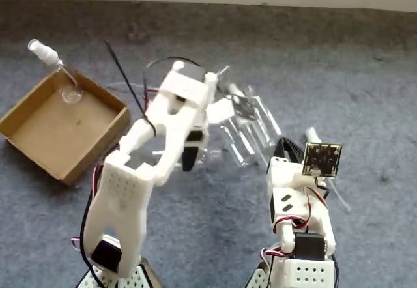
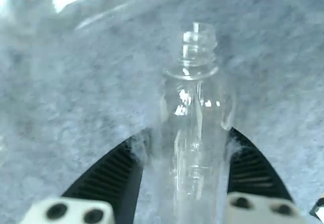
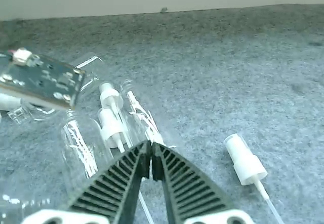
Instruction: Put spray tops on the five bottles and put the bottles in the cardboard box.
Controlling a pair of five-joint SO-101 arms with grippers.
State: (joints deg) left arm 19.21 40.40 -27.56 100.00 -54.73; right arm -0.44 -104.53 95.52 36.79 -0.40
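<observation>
Grey carpet (image 1: 365, 92) — one capped bottle (image 1: 55, 66) in cardboard box (image 1: 65, 128); left gripper (image 2: 190, 138) clamps uncapped bottle (image 2: 195, 97), right gripper (image 3: 151, 150) closed — four left.

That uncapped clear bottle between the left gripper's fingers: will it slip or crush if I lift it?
The clear bottle looks empty, so it is probably light and may flex under a hard squeeze. Its smooth round body could slip or twist between the ribbed fingers of the left gripper. Laid on its side, it would likely roll.

Open cardboard box (image 1: 65, 131), capped bottle (image 1: 55, 66) leaning in its corner, clear uncapped bottle (image 2: 195, 117) in left pincer (image 2: 187, 135), white spray top (image 3: 244, 159) lying on carpet (image 3: 253, 72)
</observation>
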